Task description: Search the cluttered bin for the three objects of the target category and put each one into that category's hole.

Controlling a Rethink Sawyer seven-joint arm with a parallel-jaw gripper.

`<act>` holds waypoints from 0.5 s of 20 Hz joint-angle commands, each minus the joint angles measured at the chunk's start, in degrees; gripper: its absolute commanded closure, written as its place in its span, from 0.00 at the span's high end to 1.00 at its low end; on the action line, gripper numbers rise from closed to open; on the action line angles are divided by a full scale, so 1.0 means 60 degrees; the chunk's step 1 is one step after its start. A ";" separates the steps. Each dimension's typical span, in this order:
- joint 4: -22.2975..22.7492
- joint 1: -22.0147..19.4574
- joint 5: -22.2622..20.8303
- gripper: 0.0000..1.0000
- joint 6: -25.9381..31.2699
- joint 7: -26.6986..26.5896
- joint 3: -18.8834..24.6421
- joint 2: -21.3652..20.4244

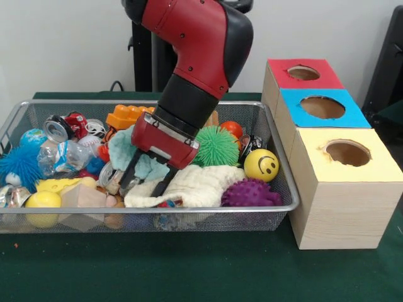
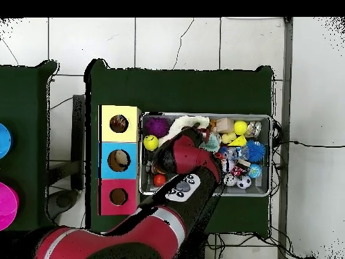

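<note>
The arm reached down into the bin (image 1: 277, 208), and its pincer (image 1: 146, 180) hung with both dark fingers spread apart, holding nothing. The tips hovered at the left edge of a cream knitted cloth (image 1: 201, 184), just in front of a mint one (image 1: 140, 154). This looked to me like the searching step, not a carry.

Of the printed wads, I could only make out a scrap of red and blue (image 1: 167, 204) peeking under the cream cloth's near edge, right below the fingertips; whether it was one of them I couldn't say. The other two stayed hidden in the clutter.

The hole (image 1: 347, 153) in the yellow-topped box had something mottled showing inside, just outside the bin's right end on the desk (image 1: 189, 270). Next, I judged, the pincer would need to dig under that cloth.
</note>
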 commanded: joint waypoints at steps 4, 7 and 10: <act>-0.0497 -0.2289 -0.0876 1.00 0.1547 0.0295 0.3475 0.0135; 0.0384 -0.4950 -0.1980 1.00 0.2234 -0.0907 0.7408 -0.0102; 0.1047 -0.5791 -0.2187 1.00 0.2855 -0.1072 0.8680 -0.0220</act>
